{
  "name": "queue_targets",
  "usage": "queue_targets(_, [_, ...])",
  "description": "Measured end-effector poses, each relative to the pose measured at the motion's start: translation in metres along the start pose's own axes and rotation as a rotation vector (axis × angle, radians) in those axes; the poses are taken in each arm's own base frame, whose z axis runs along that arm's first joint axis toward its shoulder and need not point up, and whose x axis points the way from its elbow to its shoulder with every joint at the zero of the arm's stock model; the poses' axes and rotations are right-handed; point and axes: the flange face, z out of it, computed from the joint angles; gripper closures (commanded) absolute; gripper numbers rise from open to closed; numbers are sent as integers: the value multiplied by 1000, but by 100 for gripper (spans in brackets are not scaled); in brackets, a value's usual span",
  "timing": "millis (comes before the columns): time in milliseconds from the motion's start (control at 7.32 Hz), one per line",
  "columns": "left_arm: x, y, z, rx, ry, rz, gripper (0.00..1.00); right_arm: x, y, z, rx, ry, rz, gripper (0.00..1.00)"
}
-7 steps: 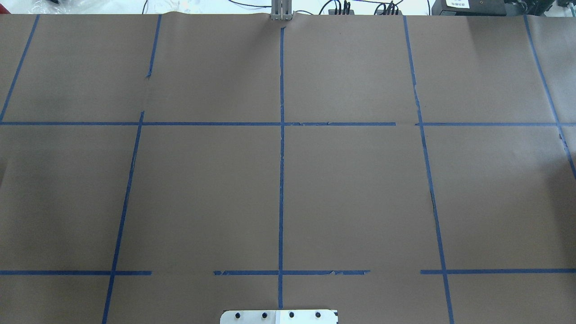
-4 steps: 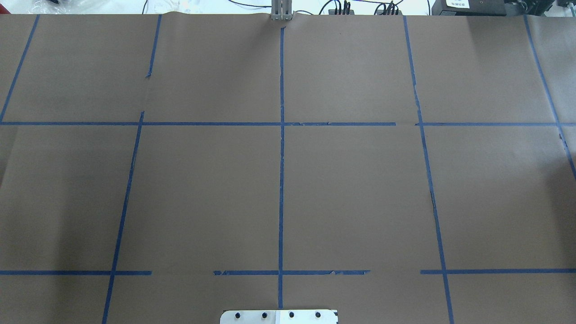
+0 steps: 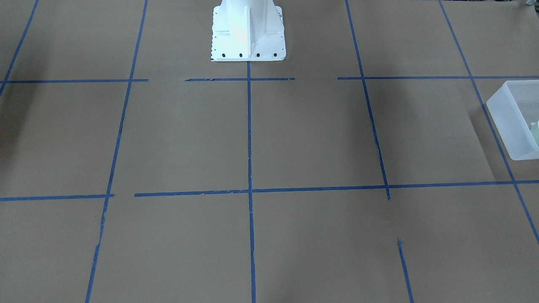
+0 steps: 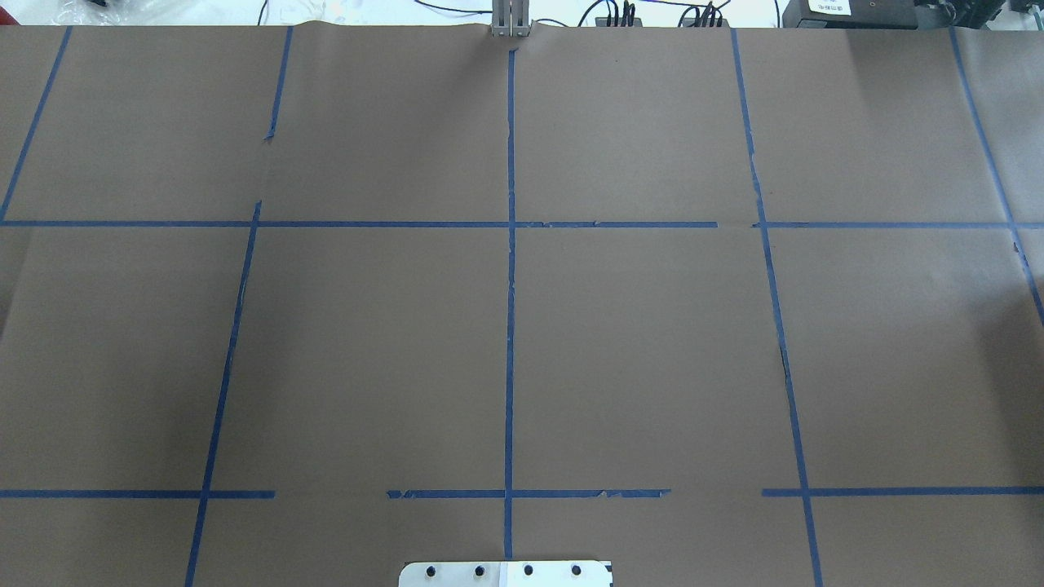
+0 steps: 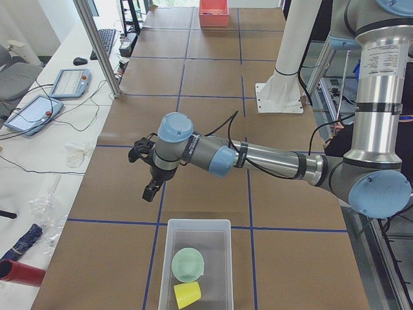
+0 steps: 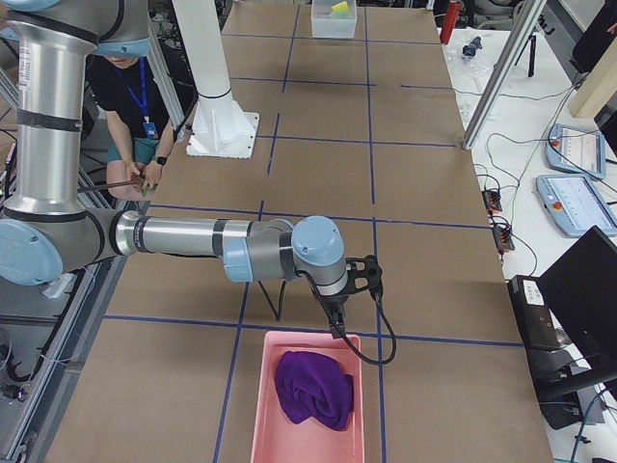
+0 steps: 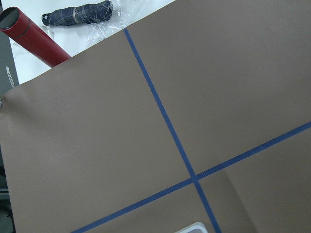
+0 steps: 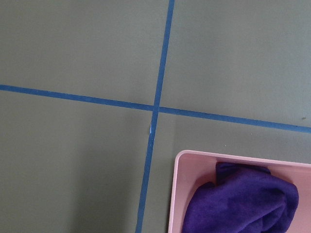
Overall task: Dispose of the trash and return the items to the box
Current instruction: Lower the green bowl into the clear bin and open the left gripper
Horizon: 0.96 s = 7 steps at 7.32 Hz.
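The translucent white box point(image 5: 219, 227) stands on the brown paper at the table's left end, and the mint-green bowl point(image 5: 188, 263) lies inside it beside a yellow cup point(image 5: 187, 295). The box's edge shows in the front-facing view point(image 3: 503, 120) and a corner in the left wrist view point(image 7: 194, 228). My left gripper point(image 5: 149, 192) hangs over the table just beyond the box; I cannot tell whether it is open. My right gripper point(image 6: 337, 326) hangs at the near rim of a pink bin point(image 6: 262, 405) holding a purple cloth point(image 6: 310, 388); I cannot tell its state either.
The pink bin point(image 8: 177, 194) and purple cloth point(image 8: 243, 204) show in the right wrist view. A red tube point(image 7: 34, 43) and a folded umbrella point(image 7: 77, 14) lie off the paper. The white robot base point(image 3: 248, 31) stands mid-table. Tablets and cables lie on the side bench point(image 5: 39, 110).
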Motion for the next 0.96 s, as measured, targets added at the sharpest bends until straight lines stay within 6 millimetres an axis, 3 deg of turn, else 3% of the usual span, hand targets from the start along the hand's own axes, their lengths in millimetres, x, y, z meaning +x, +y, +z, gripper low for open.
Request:
queue_targets(273, [-24,61,49,-118,79,-100,0,-4,1,7,-17,2,1,0])
queue_targets(410, [-27,87,56,-141,113,-87,0,-2,10,17,-47,6,10,0])
queue_targets(683, [-24,104,58,-206,130,-83,0,5,32,33,-98,-1,43,0])
queue_targets(957, [-24,99,52,-255,121,-115,0,11,52,41,-107,-4,47,0])
